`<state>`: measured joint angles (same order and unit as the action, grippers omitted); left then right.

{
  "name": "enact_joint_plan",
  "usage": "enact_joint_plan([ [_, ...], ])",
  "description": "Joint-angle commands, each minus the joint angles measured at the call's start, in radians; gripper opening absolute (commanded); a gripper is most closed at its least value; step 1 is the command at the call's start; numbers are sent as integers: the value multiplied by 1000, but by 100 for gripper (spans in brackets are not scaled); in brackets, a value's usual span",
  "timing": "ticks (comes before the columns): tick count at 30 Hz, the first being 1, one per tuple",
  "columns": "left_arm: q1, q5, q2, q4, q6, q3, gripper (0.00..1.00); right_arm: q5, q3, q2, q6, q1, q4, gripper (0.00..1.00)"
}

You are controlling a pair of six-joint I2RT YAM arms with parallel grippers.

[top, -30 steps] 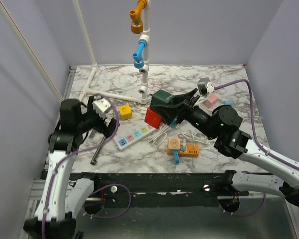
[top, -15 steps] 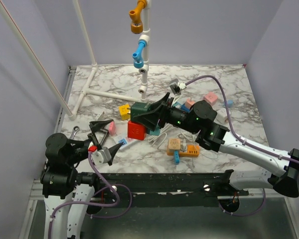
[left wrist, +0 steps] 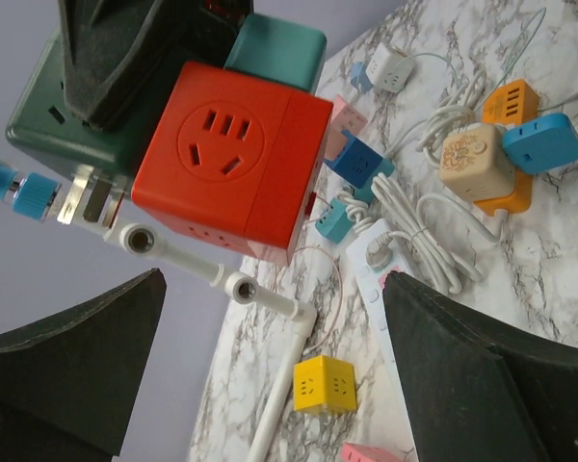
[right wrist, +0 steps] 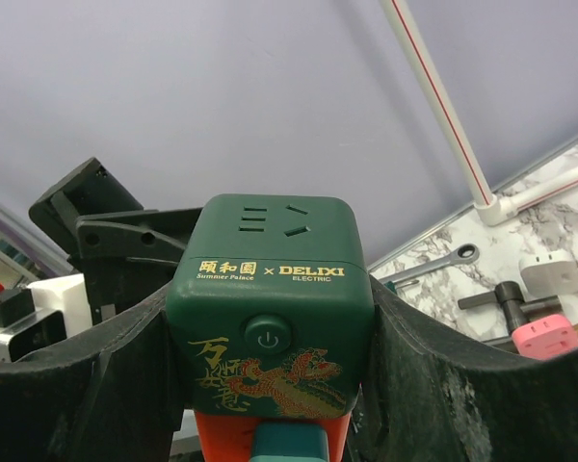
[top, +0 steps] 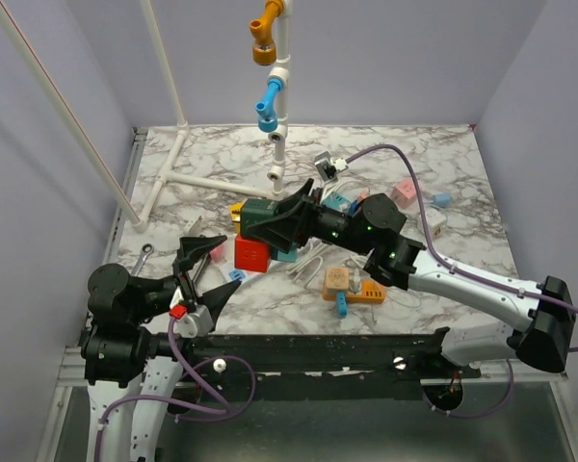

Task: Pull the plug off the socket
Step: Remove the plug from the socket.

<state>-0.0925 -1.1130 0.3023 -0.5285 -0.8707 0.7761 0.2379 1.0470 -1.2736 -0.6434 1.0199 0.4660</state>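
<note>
While the right gripper [top: 272, 221] clamps the green socket cube [right wrist: 270, 279], a red plug cube [left wrist: 233, 159] juts below.
Spread left gripper [top: 200, 269] faces it head-on, apart.

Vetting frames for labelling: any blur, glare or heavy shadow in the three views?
Top view: light even and soft, only faint shadows on the table, everything sharp. Left wrist view: red cube crisp, left fingers near-black and soft along the bottom edge. Right wrist view: green cube sharp, its lettering readable, no glare; right fingers dark with little detail.
</note>
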Motion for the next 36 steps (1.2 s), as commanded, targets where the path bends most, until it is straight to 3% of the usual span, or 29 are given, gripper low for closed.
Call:
enact_joint_plan([
  [1, -12, -74, -1, 58, -15, -7, 98, 42, 49, -50, -23, 16, 156, 1],
  [10, -18, -68, -3, 14, -91, -17, 98, -13, 99, -81, 104, 78, 75, 1],
  [14, -20, -82, 1, -30, -156, -16, 88, -15, 121, -96, 125, 90, 49, 1],
  [21, -26, -90, 10, -160, -325, 16, 56, -22, 155, -120, 171, 107, -9, 1],
  [23, -28, -89, 5, -174, -351, 13, 52, -35, 163, -125, 182, 114, -20, 1],
  [27, -27, -87, -2, -201, -382, 6, 53, -68, 190, -141, 224, 143, -49, 1],
  [30, -29, -80, -6, -205, -387, 6, 65, -105, 236, -168, 279, 182, -118, 1],
  [36, -30, -71, 2, -255, -405, 25, 74, -173, 271, -200, 333, 227, -170, 1],
])
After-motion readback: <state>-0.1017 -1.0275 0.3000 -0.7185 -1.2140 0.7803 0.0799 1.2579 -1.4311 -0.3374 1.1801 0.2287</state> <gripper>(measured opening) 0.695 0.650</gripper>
